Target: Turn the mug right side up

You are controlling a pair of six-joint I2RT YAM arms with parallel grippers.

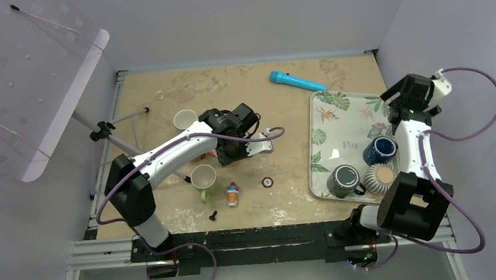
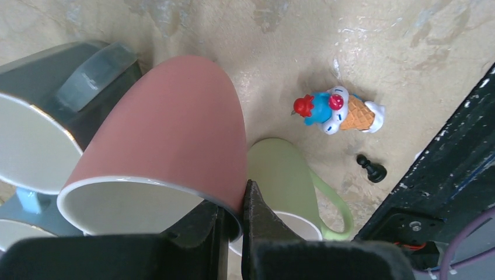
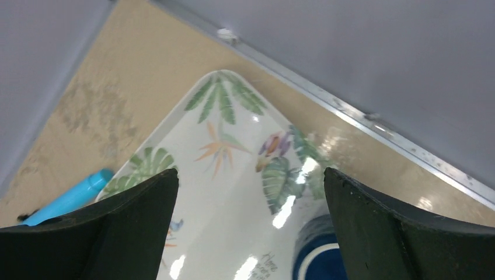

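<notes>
Had the mug point(image 2: 169, 128) pinched at its rim by the left gripper point(image 2: 232, 203), one finger inside the mouth, one outside on the wall. Sat tilted, mouth toward the wrist, base pointing away, with a green cup point(image 2: 286, 175) showing just behind. Over the tray point(image 3: 227, 151), right gripper point(image 3: 251, 198) spread wide, holding nothing.

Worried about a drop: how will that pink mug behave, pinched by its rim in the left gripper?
Looks glazed and rigid, so the pink mug could slip: the left gripper pinches only a thin strip of rim. Most of its body sits beyond the pinch, so it may pivot. Probably brittle if it knocks the green mug close by.
</notes>
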